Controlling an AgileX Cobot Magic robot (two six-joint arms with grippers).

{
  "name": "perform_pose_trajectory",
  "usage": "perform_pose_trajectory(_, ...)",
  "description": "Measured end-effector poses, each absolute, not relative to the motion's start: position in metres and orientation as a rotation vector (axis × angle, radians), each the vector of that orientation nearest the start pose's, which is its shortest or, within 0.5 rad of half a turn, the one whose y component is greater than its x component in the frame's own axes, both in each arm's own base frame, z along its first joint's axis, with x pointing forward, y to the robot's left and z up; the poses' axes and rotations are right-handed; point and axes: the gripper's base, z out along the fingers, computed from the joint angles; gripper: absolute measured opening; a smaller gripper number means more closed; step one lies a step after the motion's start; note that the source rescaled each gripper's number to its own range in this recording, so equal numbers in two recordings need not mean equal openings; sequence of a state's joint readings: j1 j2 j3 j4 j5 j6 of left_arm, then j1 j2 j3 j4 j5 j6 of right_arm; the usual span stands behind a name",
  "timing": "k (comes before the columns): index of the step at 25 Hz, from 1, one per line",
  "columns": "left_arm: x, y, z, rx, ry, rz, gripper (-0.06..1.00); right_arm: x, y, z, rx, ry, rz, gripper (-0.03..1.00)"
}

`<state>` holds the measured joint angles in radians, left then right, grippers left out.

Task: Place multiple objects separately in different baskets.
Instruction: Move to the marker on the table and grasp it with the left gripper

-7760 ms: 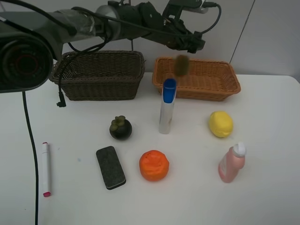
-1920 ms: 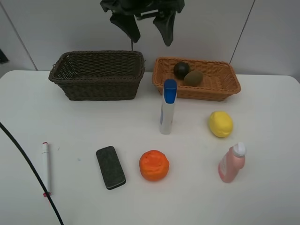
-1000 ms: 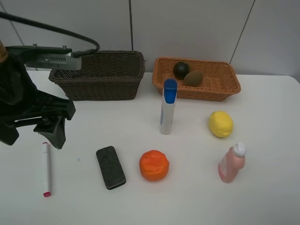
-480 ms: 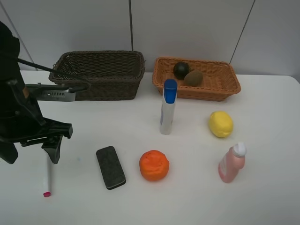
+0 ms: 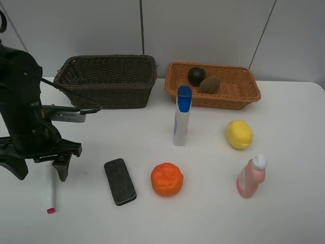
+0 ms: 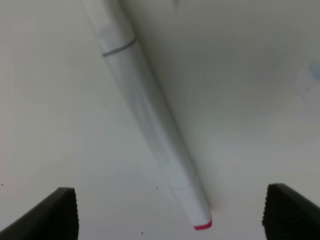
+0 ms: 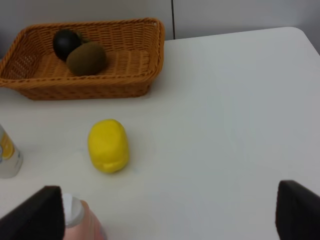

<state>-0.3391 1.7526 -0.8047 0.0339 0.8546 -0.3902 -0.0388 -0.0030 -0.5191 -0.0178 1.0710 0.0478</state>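
My left gripper (image 5: 41, 170) is open and stands over the white red-tipped marker (image 5: 50, 192) at the table's left front. In the left wrist view the marker (image 6: 150, 120) lies between the two spread fingertips (image 6: 45, 215), touching neither. A black eraser (image 5: 120, 181), an orange (image 5: 166, 179), a blue-capped tube (image 5: 181, 116), a lemon (image 5: 238, 134) and a pink bottle (image 5: 250, 176) are on the table. The kiwi (image 5: 209, 85) and the mangosteen (image 5: 196, 75) lie in the tan basket (image 5: 228, 100). The dark brown basket (image 5: 109, 94) shows nothing inside. My right gripper (image 7: 165, 212) is open high above the table; the exterior high view does not show it.
The two baskets stand side by side along the back of the white table (image 5: 284, 127), against a grey wall. A black cable (image 5: 76, 96) runs from the left arm past the dark basket's front.
The left arm has come down closer to the table and its open fingers now straddle the marker. The mangosteen has moved from the table into the tan basket, and the kiwi has been put there too.
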Motion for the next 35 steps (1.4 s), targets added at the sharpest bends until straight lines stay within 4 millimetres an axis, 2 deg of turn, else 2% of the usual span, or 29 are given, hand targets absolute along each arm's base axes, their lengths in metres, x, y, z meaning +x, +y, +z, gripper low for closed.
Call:
perform_pose_trajectory(11, 0.258, -0.068, 0.088, 0.051, 3.276, 0.107, 0.97, -0.008, -0.001, 0.282, 0.089, 2.030, -0.016, 1.00)
perform_pose_trajectory(15, 0.260, -0.068, 0.086, 0.076, 3.251, 0.099, 0.97, -0.008, -0.001, 0.282, 0.089, 2.030, -0.016, 1.00)
perform_pose_trajectory(17, 0.261, -0.068, 0.086, 0.079, 3.242, 0.094, 0.94, -0.008, -0.001, 0.282, 0.089, 2.030, -0.016, 1.00)
perform_pose_trajectory(19, 0.262, -0.069, 0.086, 0.086, 3.229, 0.087, 0.83, -0.008, -0.001, 0.282, 0.089, 2.030, -0.016, 1.00)
perform_pose_trajectory(20, 0.263, -0.069, 0.086, 0.086, 3.222, 0.084, 0.75, -0.008, -0.001, 0.282, 0.089, 2.030, -0.016, 1.00)
perform_pose_trajectory(22, 0.264, -0.069, 0.086, 0.094, 3.208, 0.083, 0.54, -0.008, -0.001, 0.282, 0.089, 2.030, -0.016, 1.00)
perform_pose_trajectory(26, 0.264, -0.068, 0.086, 0.120, 3.205, 0.101, 0.03, -0.008, -0.001, 0.282, 0.089, 2.030, -0.016, 1.00)
perform_pose_trajectory(27, 0.264, -0.068, 0.086, 0.123, 3.205, 0.102, 0.00, -0.008, -0.001, 0.282, 0.089, 2.030, -0.016, 1.00)
perform_pose_trajectory(33, 0.262, -0.067, 0.087, 0.124, 3.222, 0.113, 0.00, -0.008, -0.001, 0.282, 0.089, 2.030, -0.016, 1.00)
perform_pose_trajectory(35, 0.260, -0.066, 0.096, 0.129, 3.225, 0.118, 0.00, -0.008, -0.001, 0.282, 0.089, 2.030, -0.016, 1.00)
